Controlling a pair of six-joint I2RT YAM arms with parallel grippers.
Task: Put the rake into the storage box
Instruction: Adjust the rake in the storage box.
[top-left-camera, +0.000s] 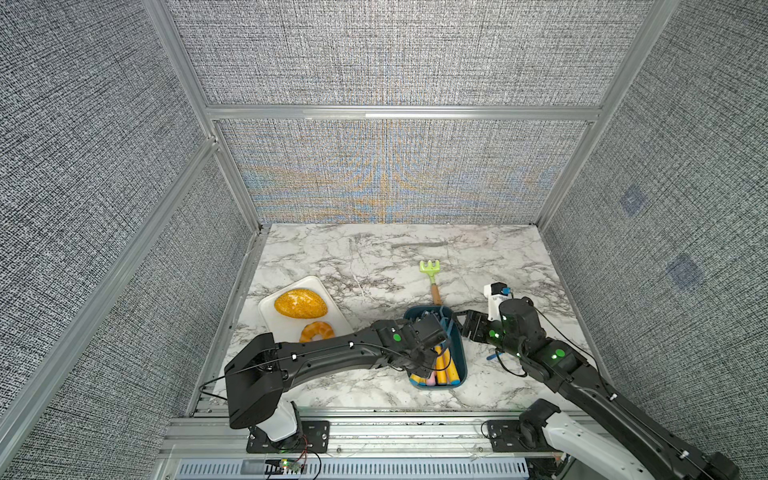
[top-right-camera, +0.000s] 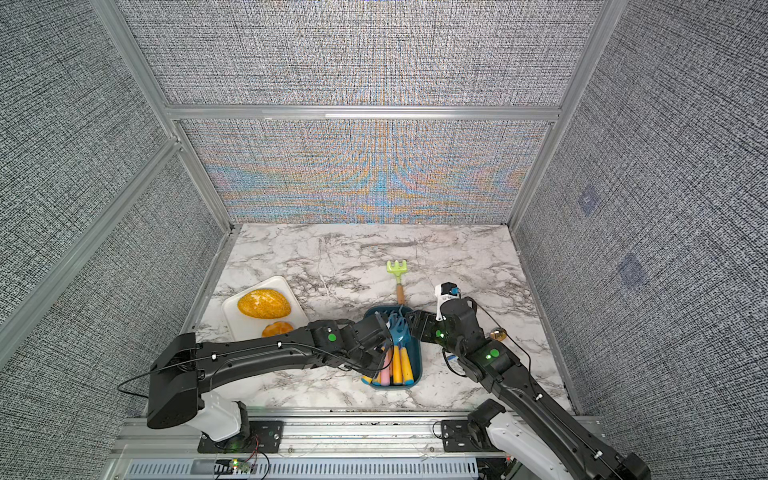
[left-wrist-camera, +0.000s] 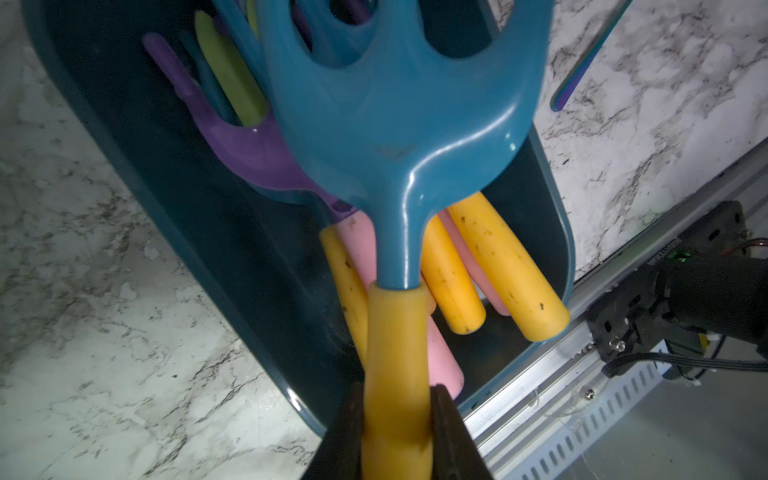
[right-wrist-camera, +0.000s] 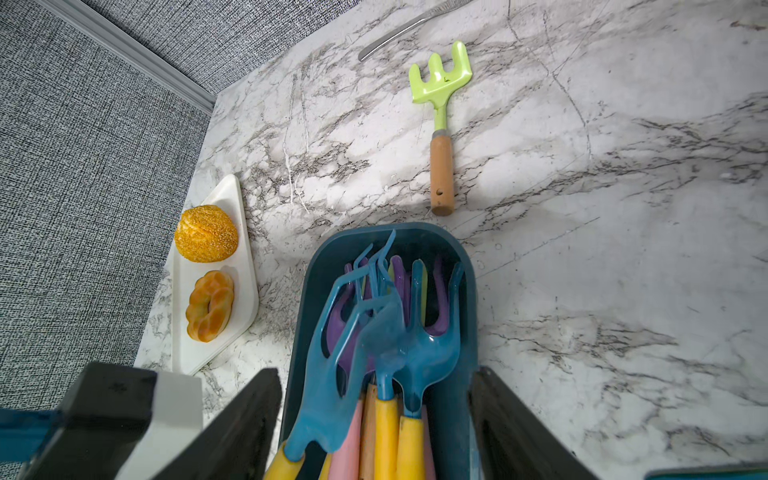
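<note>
Between the closed fingers of the left gripper (left-wrist-camera: 397, 411) sits the yellow handle of a blue rake (left-wrist-camera: 399, 124), clamped near its free end. The head reaches out ahead of the fingertips over the storage box (left-wrist-camera: 208, 216). Below the hand lie other rakes (left-wrist-camera: 503, 266) with yellow and pink handles, and the held one rides on or just above that pile; the views do not settle which. To do this step well, the hand should keep the handle in line with the box's long walls and lower until the head beds among the rest. Only then should it let go, so no tine hooks the rim. The right gripper (right-wrist-camera: 376, 378) stands with jaws apart, the box showing between its fingers. The held rake is glossy teal plastic with curved, spread tines and a smooth, plain handle. Farther out beyond the fingertips, a green rake (right-wrist-camera: 439, 137) with a wooden handle lies on the marble table (right-wrist-camera: 623, 249), outside the box.
</note>
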